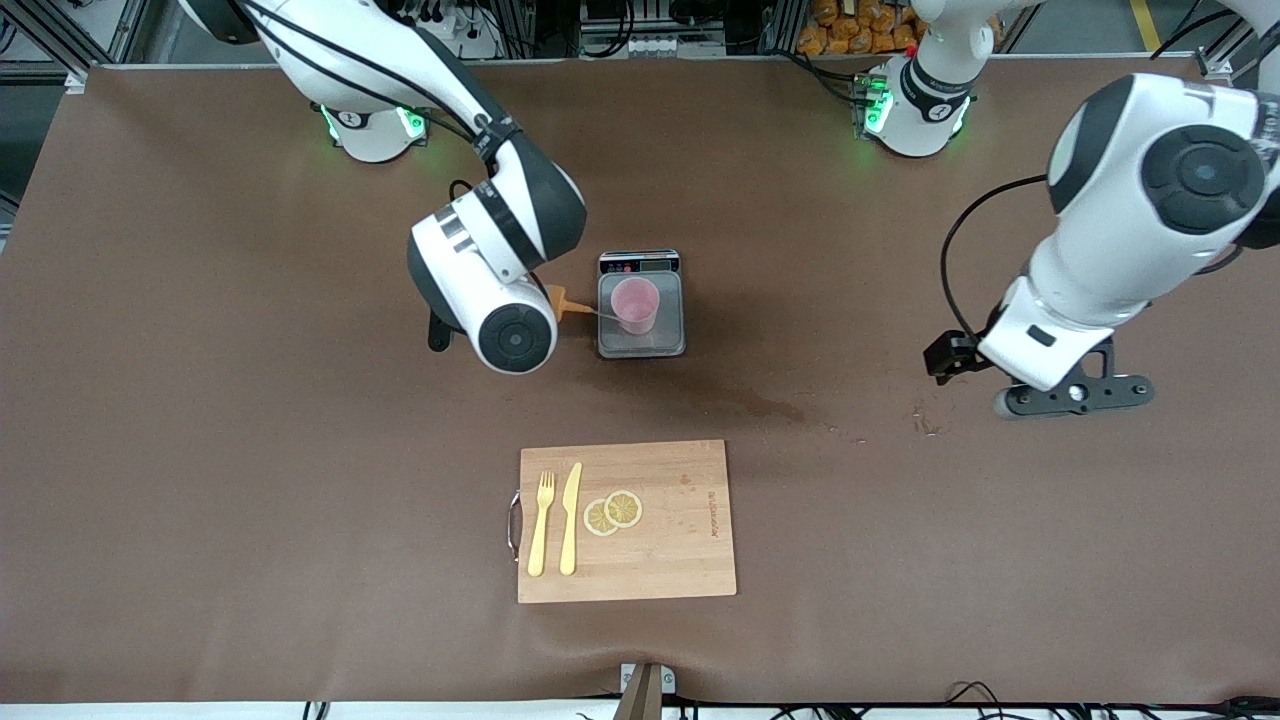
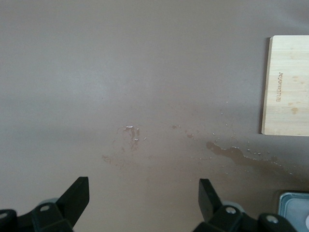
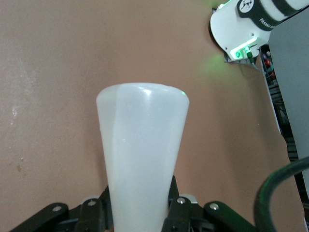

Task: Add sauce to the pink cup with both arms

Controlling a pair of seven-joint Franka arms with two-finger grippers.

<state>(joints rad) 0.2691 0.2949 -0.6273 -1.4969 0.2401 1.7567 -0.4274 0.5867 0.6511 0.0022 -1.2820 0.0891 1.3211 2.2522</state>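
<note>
While the brown table carries every item, the two arms are positioned above it. The right arm is extended from its base toward the middle of the table, and the left arm is held waiting over bare table near its own end. A wooden cutting board is laid nearer the front camera than the scale; a yellow fork, a yellow knife and two lemon slices are laid on it. A small digital scale is placed at the table's middle, and the pink cup is stood upright on its platform. The right gripper is clamped on the sauce bottle, whose whitish body is gripped between both fingers. The bottle is held tilted beside the cup, its orange cap toward the cup and its thin nozzle reaching the cup's rim. The left gripper is held wide open with nothing between its fingers, above wet stains on the table.
</note>
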